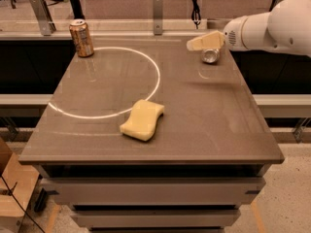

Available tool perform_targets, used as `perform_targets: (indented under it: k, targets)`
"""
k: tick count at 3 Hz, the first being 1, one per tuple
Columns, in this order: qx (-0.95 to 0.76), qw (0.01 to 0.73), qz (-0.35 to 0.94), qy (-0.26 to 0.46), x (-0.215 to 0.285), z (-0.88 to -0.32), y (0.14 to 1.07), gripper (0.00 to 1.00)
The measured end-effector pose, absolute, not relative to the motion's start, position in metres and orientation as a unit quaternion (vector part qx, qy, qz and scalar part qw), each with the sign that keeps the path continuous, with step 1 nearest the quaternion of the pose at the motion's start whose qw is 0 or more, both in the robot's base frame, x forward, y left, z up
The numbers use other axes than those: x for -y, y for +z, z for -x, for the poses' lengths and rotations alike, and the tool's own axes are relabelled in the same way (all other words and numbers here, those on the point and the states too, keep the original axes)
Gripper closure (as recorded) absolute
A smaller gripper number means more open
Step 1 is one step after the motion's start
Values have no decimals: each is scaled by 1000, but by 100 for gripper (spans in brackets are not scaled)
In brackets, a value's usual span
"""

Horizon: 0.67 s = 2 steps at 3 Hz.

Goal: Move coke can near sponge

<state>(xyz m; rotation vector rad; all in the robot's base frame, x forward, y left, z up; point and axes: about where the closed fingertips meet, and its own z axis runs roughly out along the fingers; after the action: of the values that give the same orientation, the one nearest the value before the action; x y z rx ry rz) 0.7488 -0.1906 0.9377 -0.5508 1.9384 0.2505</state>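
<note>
The coke can lies on its side at the far right of the table, its silver end facing me; most of its body is hidden behind the gripper. My gripper, cream-coloured on a white arm, reaches in from the right and hangs above and in front of the can. The pale yellow sponge lies flat near the table's middle front, well to the left of and nearer than the can.
A brownish-orange can stands upright at the far left corner. A white circle is marked on the grey table. A rail with metal posts runs behind the table.
</note>
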Motion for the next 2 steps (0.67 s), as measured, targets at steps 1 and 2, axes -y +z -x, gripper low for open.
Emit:
perform_targets:
  k: [1, 2]
  targets:
    - [-820, 529, 193, 100, 195, -780, 914, 0]
    - [-831, 525, 159, 95, 203, -805, 890, 0]
